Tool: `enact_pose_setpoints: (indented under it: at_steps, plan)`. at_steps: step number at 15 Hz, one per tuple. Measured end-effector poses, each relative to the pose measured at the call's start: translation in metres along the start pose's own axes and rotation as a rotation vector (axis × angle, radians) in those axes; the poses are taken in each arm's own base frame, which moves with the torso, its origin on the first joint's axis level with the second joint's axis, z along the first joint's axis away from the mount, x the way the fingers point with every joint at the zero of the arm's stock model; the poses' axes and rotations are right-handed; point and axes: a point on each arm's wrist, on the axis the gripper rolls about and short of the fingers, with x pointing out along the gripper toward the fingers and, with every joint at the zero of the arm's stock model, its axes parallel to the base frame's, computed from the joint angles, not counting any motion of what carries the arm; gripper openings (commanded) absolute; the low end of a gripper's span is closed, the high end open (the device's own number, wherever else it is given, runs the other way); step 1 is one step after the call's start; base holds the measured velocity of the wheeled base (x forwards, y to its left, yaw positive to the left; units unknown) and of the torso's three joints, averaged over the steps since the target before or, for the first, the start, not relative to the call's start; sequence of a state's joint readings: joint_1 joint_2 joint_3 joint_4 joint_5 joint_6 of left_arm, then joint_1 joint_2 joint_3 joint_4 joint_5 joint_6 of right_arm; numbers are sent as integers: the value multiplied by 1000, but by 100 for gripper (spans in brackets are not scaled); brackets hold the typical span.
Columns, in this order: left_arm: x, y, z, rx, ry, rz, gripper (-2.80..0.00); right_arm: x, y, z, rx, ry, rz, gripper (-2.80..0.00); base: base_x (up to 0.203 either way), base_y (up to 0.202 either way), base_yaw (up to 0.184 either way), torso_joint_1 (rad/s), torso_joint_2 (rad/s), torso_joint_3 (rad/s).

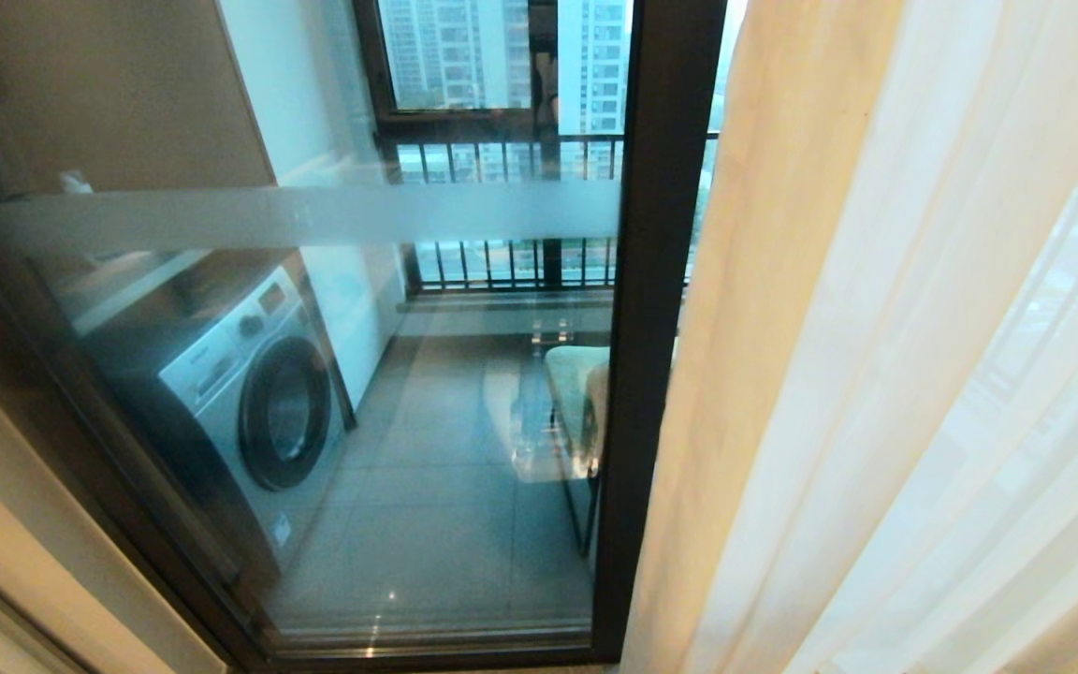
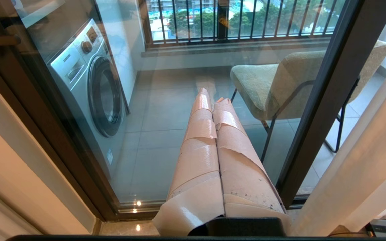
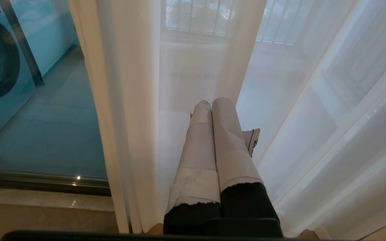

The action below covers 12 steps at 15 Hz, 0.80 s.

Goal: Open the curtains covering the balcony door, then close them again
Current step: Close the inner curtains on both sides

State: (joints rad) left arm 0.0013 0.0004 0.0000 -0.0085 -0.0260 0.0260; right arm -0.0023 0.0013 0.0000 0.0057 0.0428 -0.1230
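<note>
Curtains (image 1: 876,374) hang right of balcony door (image 1: 661,281); grey-tiled balcony floor (image 1: 445,487) beyond.

Cream curtains (image 1: 876,374) hang bunched at right, covering that side; the dark-framed glass door (image 1: 651,281) stands uncovered at left.

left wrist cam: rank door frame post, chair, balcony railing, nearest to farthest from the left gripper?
From the left gripper, shut:
1. Door frame post, dark upright on this side of the balcony.
2. Chair, just behind the glass on the balcony.
3. Balcony railing, black bars at the far edge.
</note>
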Motion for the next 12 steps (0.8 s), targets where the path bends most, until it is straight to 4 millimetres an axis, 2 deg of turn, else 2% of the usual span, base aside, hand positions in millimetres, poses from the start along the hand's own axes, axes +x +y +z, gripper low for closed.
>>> enact_pose_setpoints:
  at_steps: [12]
  plan:
    - [0, 0, 0, 0, 0, 0, -280, 0, 0, 0, 6, -2, -1, -280, 0, 0, 0, 0, 0, 0]
